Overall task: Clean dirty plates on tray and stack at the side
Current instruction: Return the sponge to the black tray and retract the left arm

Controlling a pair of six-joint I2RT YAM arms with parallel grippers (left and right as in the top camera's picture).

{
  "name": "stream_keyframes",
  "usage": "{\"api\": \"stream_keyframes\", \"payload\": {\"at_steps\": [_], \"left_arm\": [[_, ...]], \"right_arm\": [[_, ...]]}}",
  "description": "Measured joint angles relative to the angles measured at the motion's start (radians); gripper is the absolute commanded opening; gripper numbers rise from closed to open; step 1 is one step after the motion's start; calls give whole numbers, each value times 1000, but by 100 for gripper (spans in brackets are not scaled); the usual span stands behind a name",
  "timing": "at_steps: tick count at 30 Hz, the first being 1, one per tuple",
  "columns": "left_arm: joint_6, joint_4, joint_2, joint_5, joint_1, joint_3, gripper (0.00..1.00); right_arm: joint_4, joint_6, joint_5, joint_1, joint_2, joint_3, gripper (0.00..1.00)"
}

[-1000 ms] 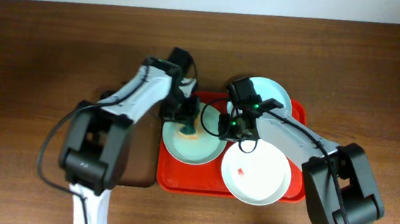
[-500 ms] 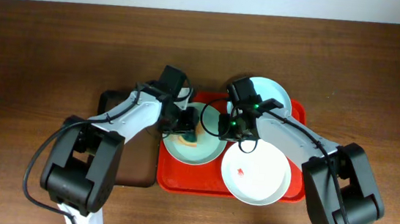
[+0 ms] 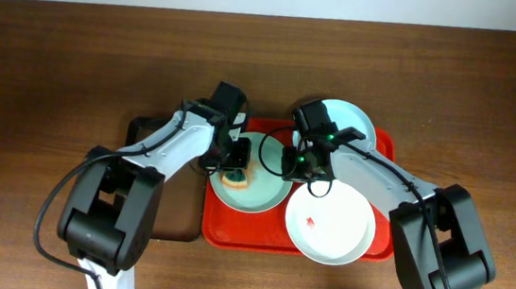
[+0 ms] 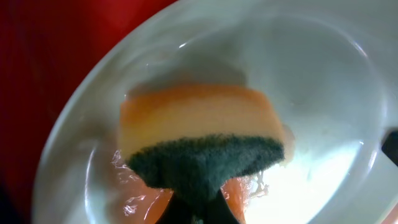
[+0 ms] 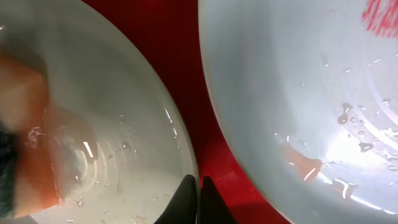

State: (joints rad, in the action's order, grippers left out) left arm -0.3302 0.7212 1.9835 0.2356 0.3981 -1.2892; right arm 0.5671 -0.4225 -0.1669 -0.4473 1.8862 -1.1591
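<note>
Three pale plates lie on the red tray [image 3: 377, 243]. The left plate [image 3: 262, 197] is wet. My left gripper [image 3: 236, 168] is shut on an orange sponge with a dark green scrub side [image 4: 199, 134] and presses it onto this plate [image 4: 311, 68]. My right gripper [image 3: 291, 163] is shut on the same plate's right rim [image 5: 112, 124], fingertips [image 5: 189, 198] pinched together at the edge. The front right plate [image 3: 329, 223] has a red smear [image 5: 382, 15] and water drops. The back right plate [image 3: 353, 121] lies behind my right arm.
A dark, narrow tray [image 3: 185, 215] lies against the red tray's left side, under my left arm. Brown tabletop [image 3: 44, 95] surrounds both trays. My left arm reaches over the left part of the red tray, my right arm to its middle.
My left arm has shifted and the sponge has slid a little toward the front left of the plate. My right gripper has kept its hold on the rim.
</note>
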Motion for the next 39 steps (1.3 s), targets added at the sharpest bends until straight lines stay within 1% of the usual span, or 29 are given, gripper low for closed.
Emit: {"api": "stream_keyframes", "payload": {"at_steps": [2,4,6,9,10,11,13,15,19,21,22,24,26,27,28,29,33,34,35,36,37,39], "left_arm": [[0,8,10,8,2,-10,0],[0,6,17,66,-3,-14,0],[0,6,34,170,-2,-26,0],[0,34,27,210,8,-40,0],[0,43,4,197,10,-40,0],[0,58,-26,149,11,-42,0],[0,81,-65,11,17,-48,0],[0,37,-66,-71,27,-13,0],[-12,-85,-69,-90,29,87,0],[-13,-152,-87,-50,31,130,0],[-15,-191,-91,35,32,156,0],[-16,-216,-91,175,40,174,0],[-18,-210,-90,266,46,181,0],[-19,-187,-90,285,46,176,0],[-19,-144,-101,275,46,169,0],[-19,-89,-138,224,42,164,0],[-19,86,-466,-58,10,129,0],[-19,113,-497,-96,0,127,0],[-19,186,-518,-164,-32,124,0],[-19,223,-519,-212,-77,125,0],[-19,244,-517,-236,-110,125,0],[-19,294,-454,-266,-167,126,0]], "right_arm": [[0,0,0,0,0,0,4],[0,0,0,0,0,0,4],[0,0,0,0,0,0,4],[0,0,0,0,0,0,4],[1,0,0,0,0,0,4],[1,0,0,0,0,0,4],[0,-1,0,0,0,0,4],[0,0,0,0,0,0,5],[0,0,0,0,0,0,5],[0,0,0,0,0,0,5],[0,0,0,0,0,0,5],[0,0,0,0,0,0,5],[0,0,0,0,0,0,5],[0,0,0,0,0,0,5],[0,0,0,0,0,0,5],[0,0,0,0,0,0,5],[-1,0,0,0,0,0,5],[-1,0,0,0,0,0,5],[-1,0,0,0,0,0,5],[0,1,-1,0,0,0,5],[0,0,0,0,0,0,5],[0,0,0,0,0,0,5]]}}
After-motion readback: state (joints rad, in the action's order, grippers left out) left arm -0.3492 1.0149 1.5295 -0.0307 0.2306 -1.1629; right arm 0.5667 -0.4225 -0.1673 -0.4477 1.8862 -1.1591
